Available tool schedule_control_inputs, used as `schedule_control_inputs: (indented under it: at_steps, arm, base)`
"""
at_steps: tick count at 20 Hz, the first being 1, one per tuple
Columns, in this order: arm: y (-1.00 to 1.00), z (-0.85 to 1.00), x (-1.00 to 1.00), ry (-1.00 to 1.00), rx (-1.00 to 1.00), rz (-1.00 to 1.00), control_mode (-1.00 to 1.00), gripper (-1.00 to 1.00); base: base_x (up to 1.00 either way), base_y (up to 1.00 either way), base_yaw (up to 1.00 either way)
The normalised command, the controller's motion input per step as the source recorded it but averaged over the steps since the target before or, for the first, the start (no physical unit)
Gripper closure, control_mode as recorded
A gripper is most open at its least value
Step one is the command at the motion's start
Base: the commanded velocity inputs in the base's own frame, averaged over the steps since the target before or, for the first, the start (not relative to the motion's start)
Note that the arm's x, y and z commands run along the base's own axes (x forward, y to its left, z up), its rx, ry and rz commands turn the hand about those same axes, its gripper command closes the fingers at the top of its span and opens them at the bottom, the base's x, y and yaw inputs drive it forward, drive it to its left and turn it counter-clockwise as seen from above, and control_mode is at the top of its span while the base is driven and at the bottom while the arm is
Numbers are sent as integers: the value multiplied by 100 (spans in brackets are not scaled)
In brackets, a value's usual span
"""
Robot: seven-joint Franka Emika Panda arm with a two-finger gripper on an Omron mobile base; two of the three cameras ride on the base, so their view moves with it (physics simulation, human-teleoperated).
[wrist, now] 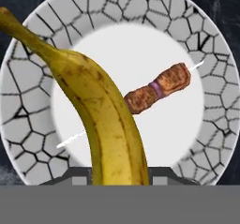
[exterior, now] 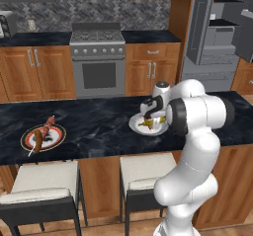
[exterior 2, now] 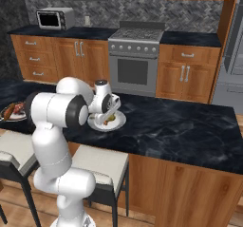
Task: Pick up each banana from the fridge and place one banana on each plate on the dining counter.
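While the end effector [exterior: 150, 115] hangs over a white plate [exterior: 136, 127] on the black tabletop [exterior: 99, 124], its jaws are closed narrowly on a banana [wrist: 101, 120]. That banana is above the plate's crackle-patterned rim and partly covers a brown skewer [wrist: 159, 88] lying on the plate. Farther left on the tabletop, a ringed plate [exterior: 58, 139] carries another skewer [exterior: 43, 131], and the fridge [exterior: 217, 30] stands open at the back right.

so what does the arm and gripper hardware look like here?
The arm has glossy white rounded links with dark grey bands at the joints. The hand is white with a black section; the gripper sits at its end. No cables are visible, but there are dark markings on the base. In the hand view, small grey fingertips poke up.
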Motion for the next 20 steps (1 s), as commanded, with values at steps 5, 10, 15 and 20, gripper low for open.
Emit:
schedule_control_inputs:
  at_steps: [5, 10, 15, 20]
  arm:
    - [0, -18, 3, 1, 0, 0, -100, -100]
    - [-1, -6, 0, 0, 3, 0, -100, -100]
    - [-6, 30, -30, -1, 4, 0, -100, -100]
    - [-21, 76, -48, -5, 6, 0, -100, -100]
  base:
    - [0, 0, 0]
    - [0, 0, 0]
    - [0, 0, 0]
    - [0, 0, 0]
